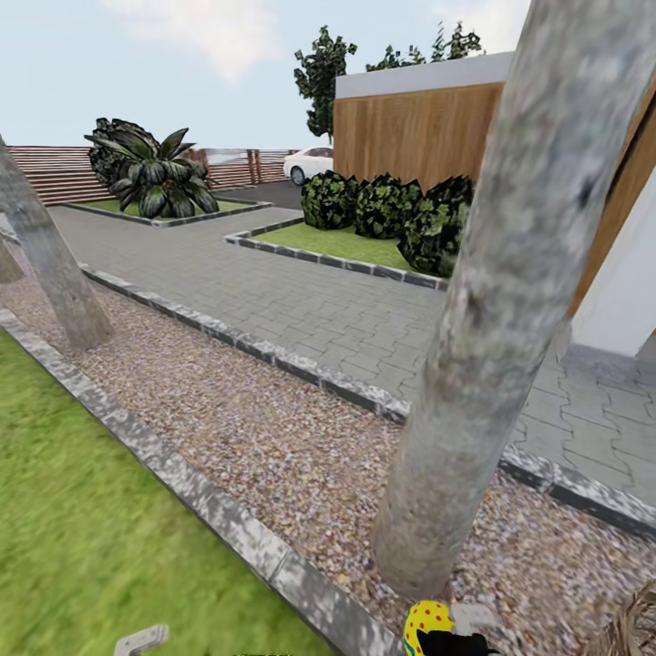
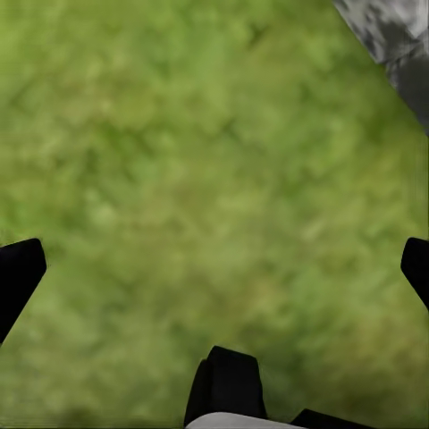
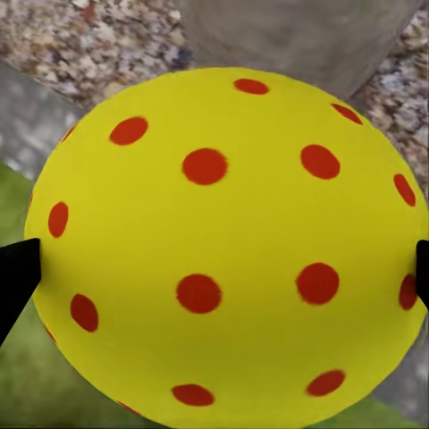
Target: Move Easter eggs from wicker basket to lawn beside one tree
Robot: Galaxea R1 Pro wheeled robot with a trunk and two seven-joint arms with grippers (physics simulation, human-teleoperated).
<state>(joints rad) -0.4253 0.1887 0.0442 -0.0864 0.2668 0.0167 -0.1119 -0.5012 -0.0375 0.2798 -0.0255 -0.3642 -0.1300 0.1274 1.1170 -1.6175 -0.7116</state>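
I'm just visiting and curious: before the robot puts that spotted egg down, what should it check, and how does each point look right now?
1. Egg held between the right fingers: ok.
2. Tree close ahead: ok.
3. Egg over the lawn rather than the gravel strip or stone kerb: cannot tell.
4. Left fingers open over bare grass, holding nothing: ok.
5. Wicker basket emptied: cannot tell, just its edge shows.
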